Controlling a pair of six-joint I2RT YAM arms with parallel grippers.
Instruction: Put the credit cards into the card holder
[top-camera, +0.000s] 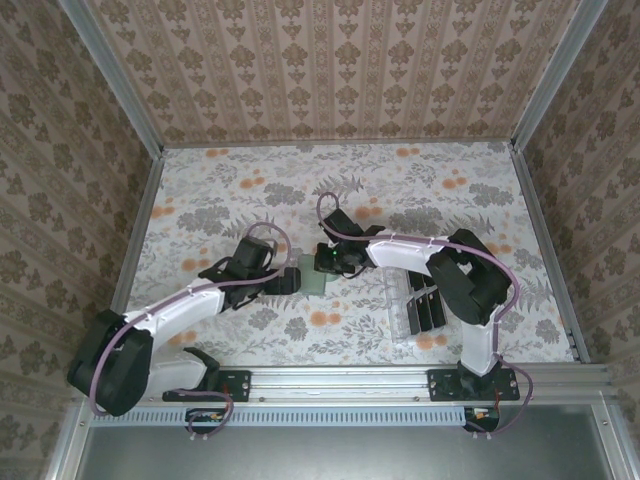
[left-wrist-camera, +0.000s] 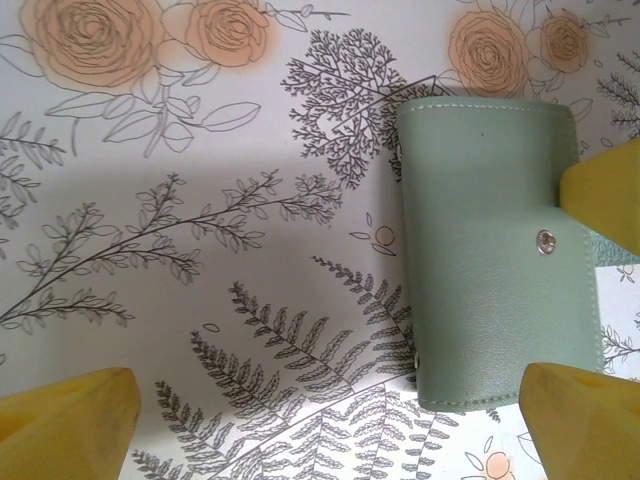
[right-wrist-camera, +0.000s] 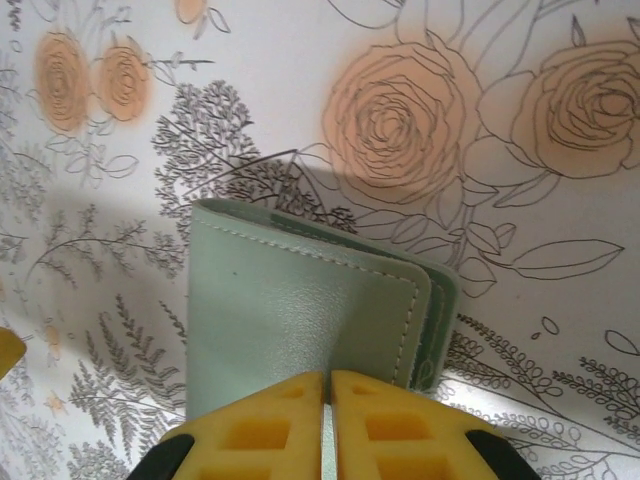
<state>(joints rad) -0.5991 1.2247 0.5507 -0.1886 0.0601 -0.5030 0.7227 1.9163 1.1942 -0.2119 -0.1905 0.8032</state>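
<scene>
The card holder (left-wrist-camera: 500, 250) is a sage-green folded wallet (top-camera: 316, 281) with a snap, lying on the floral table between the two grippers. In the right wrist view its top flap (right-wrist-camera: 300, 310) runs into the yellow fingers of my right gripper (right-wrist-camera: 327, 400), which is shut on the flap's edge. My left gripper (left-wrist-camera: 330, 420) is open, and the wallet lies by its right finger (left-wrist-camera: 585, 420). In the top view the left gripper (top-camera: 283, 278) is just left of the wallet and the right gripper (top-camera: 332, 264) just above it. The black credit cards (top-camera: 428, 308) stand in a rack at the right.
A clear plastic slotted rack (top-camera: 403, 318) holding the cards sits beside the right arm's base. Patterned walls close the table on three sides. The right gripper's yellow fingertip (left-wrist-camera: 605, 185) pokes into the left wrist view at the wallet's edge.
</scene>
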